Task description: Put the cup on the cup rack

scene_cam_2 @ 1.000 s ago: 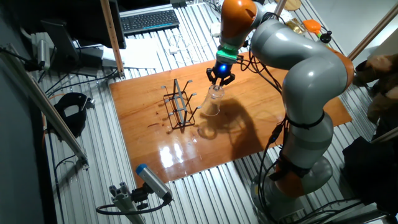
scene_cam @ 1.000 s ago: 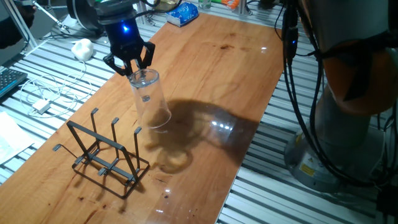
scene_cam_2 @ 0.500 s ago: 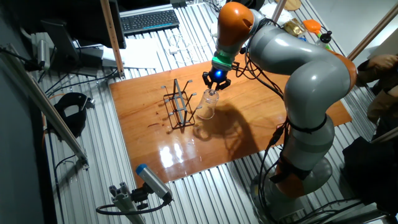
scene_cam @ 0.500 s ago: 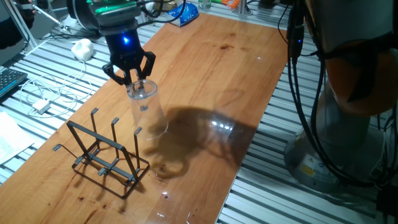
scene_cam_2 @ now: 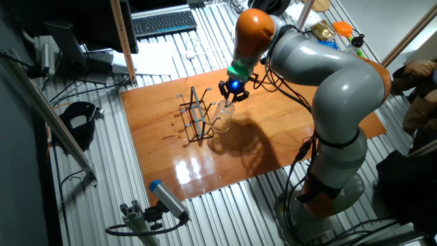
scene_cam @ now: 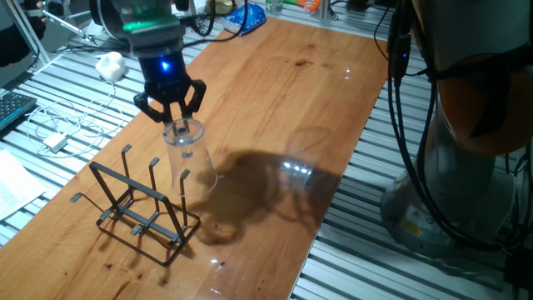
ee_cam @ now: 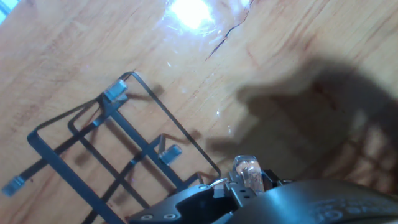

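Cup (scene_cam: 187, 158): clear, handleless tumbler, held mouth-down and slightly tilted above the desk (scene_cam: 283, 108), its closed end uppermost. It hung just beside the nearest prong of the cup rack, lower rim close to the prong tip; whether they touched could not be told. In the other fixed view the cup (scene_cam_2: 222, 116) appeared just right of the rack.

Tool (scene_cam: 171, 112): dark two-finger unit with a blue light on its body, fingers closed narrowly on the cup's upper end.

Cup rack (scene_cam: 137, 204): black thin-wire frame, six prongs, three on each side, on a rectangular base, standing on the desk's near left part. The hand view showed the cup rack (ee_cam: 118, 149) from above.

Desk: reddish-brown wood, glossy, carrying a dark shadow right of the cup.

Surroundings: blue packet (scene_cam: 244, 18) at the far desk edge, its printing unreadable; keyboard (scene_cam_2: 164, 22) beyond the desk. No legible writing found.
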`<action>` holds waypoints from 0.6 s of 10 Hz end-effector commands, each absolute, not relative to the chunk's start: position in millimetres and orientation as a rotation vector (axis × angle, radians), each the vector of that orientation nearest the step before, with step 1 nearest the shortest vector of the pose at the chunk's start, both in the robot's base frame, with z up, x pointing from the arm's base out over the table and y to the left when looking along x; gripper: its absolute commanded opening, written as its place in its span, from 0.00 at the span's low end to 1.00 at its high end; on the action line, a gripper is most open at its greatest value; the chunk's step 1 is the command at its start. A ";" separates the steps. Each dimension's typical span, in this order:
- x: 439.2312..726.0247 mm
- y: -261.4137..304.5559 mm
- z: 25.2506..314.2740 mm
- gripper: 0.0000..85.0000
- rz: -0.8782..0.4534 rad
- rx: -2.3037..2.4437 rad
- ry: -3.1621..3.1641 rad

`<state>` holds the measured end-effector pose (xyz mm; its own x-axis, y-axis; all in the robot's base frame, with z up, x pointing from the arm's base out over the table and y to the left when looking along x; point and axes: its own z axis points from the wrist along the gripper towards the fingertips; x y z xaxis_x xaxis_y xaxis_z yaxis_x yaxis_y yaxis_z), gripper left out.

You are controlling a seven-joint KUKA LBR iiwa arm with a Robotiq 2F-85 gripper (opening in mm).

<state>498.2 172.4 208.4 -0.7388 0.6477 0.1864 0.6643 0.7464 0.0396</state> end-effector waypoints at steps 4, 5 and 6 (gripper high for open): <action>498.0 174.5 184.9 0.00 -0.165 -1.119 -2.828; 497.0 176.0 180.8 0.00 -0.169 -1.138 -2.834; 494.8 177.3 177.0 0.00 -0.174 -1.156 -2.843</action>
